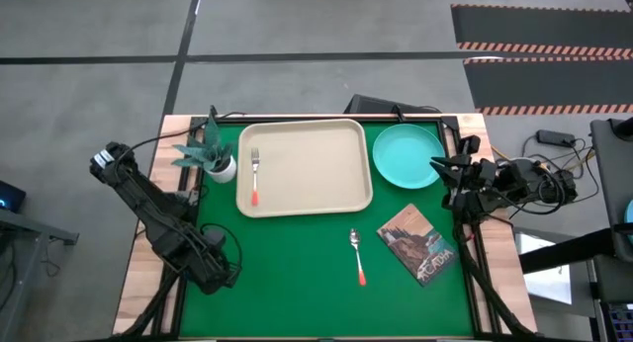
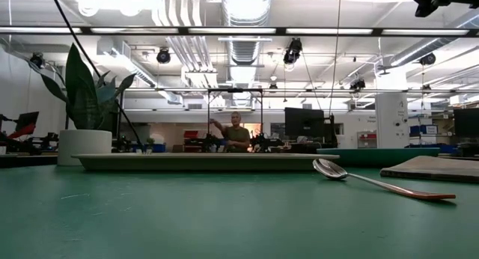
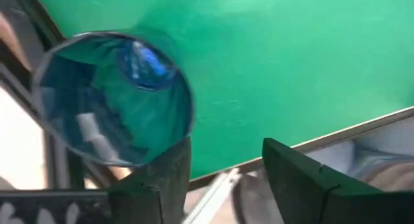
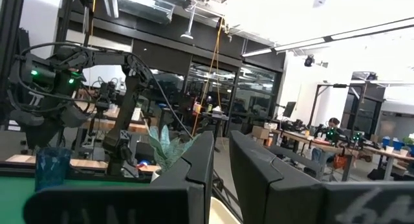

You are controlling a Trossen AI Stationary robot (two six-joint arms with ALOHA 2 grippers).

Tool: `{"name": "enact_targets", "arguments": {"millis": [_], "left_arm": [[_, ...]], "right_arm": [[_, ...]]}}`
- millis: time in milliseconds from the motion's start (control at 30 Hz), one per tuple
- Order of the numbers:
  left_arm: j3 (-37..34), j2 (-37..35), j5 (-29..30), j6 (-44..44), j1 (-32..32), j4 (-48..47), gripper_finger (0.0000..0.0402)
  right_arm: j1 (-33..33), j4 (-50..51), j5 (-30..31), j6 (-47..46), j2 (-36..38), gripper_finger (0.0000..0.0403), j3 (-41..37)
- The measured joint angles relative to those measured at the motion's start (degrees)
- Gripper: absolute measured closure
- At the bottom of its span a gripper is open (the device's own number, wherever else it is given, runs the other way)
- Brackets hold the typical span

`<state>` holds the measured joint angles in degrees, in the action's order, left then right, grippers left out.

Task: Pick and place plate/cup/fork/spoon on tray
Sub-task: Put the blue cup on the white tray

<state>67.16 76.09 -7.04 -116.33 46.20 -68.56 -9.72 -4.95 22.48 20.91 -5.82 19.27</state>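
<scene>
we see the left gripper by the table's near left corner, its fingers apart, with the cup just beside one finger and not squeezed. the right gripper waits near the plate, fingers slightly apart, holding nothing.

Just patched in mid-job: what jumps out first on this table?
The beige tray sits mid-table at the far side, with only the fork on it, near its left edge. The turquoise plate lies on the mat right of the tray, and the spoon lies on the mat in front of it. The left tool is open beside the blue cup near the table's front-left edge.
</scene>
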Motion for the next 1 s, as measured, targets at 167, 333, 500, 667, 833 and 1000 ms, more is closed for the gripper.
{"name": "enact_targets", "arguments": {"millis": [167,333,500,667,833,1000], "left_arm": [[-1.2,0.0,1.0,-0.2,1.5,-4.1,0.0216],[-1.7,0.0,1.6,-0.2,1.5,-3.9,0.0216],[-3.1,0.0,1.7,-0.3,1.5,-3.9,0.0216],[-5.1,0.0,1.7,-0.3,1.5,-2.2,0.0216],[-5.3,0.0,1.7,-0.3,1.4,-0.4,0.0216],[-5.7,0.0,1.7,-0.3,1.5,-0.7,0.0216]], "right_arm": [[0.0,0.0,0.0,0.6,0.0,0.036,0.0],[0.0,0.0,0.0,0.2,0.0,0.036,0.0],[0.0,0.0,0.0,0.1,0.0,0.036,0.0],[0.0,0.0,0.0,0.1,0.0,0.036,0.0],[0.0,0.0,0.0,-0.2,0.0,0.036,0.0],[0.0,0.0,0.0,-0.3,0.0,0.036,0.0]]}}
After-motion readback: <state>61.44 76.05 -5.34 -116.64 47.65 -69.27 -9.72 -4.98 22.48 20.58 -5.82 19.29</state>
